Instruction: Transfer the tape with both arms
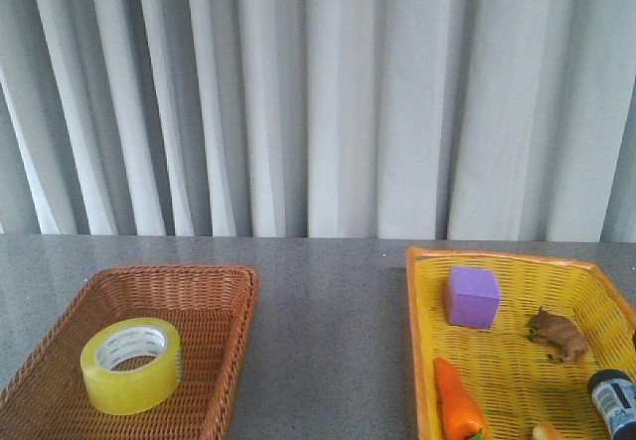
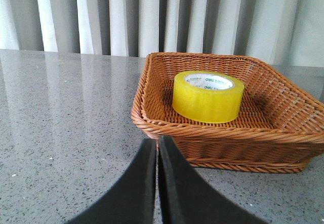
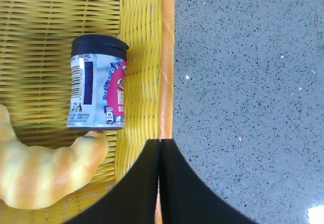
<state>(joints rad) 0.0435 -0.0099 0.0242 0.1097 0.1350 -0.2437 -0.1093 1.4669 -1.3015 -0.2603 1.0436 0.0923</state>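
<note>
The tape (image 1: pixel 130 364), a wide yellow roll with a white printed core, lies flat in the brown wicker basket (image 1: pixel 224 291) at the front left. It also shows in the left wrist view (image 2: pixel 207 96), inside the basket (image 2: pixel 167 128). My left gripper (image 2: pixel 157 142) is shut and empty, low over the table just outside the basket's near rim. My right gripper (image 3: pixel 160 142) is shut and empty, above the orange rim of the yellow basket (image 3: pixel 166 57). Neither arm shows in the front view.
The yellow basket (image 1: pixel 422 301) at the front right holds a purple cube (image 1: pixel 470 296), a brown toy animal (image 1: pixel 558 335), a carrot (image 1: pixel 457 402) and a dark-lidded jar (image 1: pixel 613 400). The right wrist view shows the jar (image 3: pixel 97 85) and a croissant (image 3: pixel 43 171). Grey curtains hang behind.
</note>
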